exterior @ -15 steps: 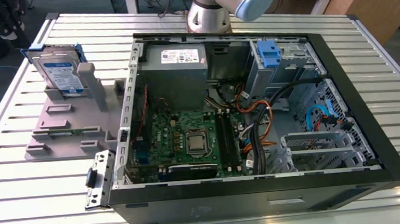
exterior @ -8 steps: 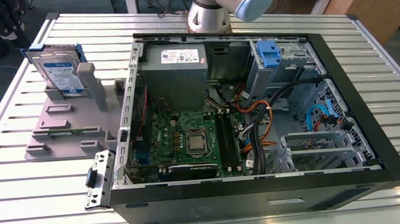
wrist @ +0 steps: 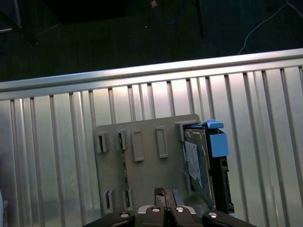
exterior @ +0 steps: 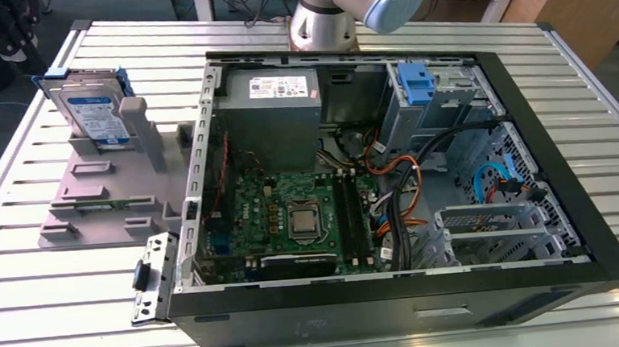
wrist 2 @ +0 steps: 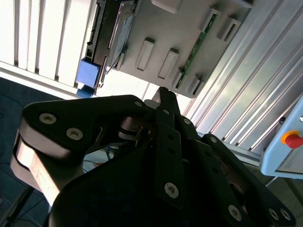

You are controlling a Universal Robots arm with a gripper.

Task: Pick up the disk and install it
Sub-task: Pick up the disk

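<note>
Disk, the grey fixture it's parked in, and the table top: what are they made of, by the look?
Disk: silvery metal casing with a paper-like white and blue label; its blue bracket looks like moulded plastic. Grey fixture: matte, uniform colour, probably plastic. Table: ribbed bright metal with glare streaks, likely aluminium.

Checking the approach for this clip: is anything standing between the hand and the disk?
Nothing visible does. In the first wrist view the hand hangs over the grey fixture, and the disk stands on edge in it, open air between.
</note>
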